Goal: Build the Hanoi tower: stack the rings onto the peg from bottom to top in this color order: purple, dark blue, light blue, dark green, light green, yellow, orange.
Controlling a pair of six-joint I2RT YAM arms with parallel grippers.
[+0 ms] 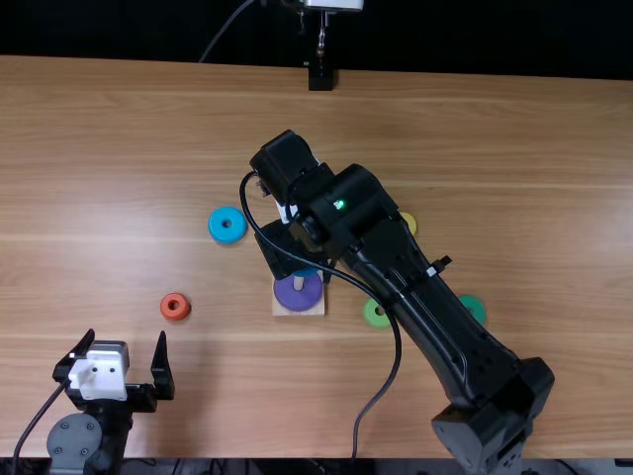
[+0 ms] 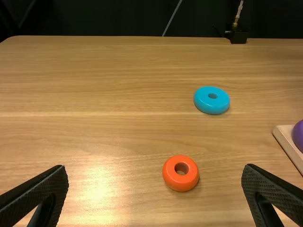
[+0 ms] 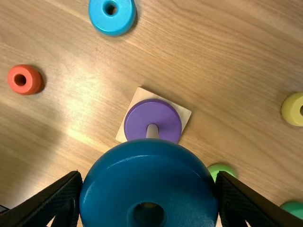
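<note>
The right gripper [image 3: 149,182] has its fingers clamped on the dark blue ring [image 3: 147,165], which hangs right by the peg [image 3: 152,131], with the purple ring [image 3: 156,111] already on the base [image 3: 186,113]. Main worry imo: if the hole isn't lined up, the ring likely catches the peg tip, and pushing down anyway could tilt it or shove the base. Letting go early might leave it crooked too. Left gripper [image 1: 126,341] is spread and empty. Hard to judge alignment, tbh: the right arm [image 1: 435,317] hides most of the dark blue ring from the top view, and the wrist view crops its near edge.
</note>
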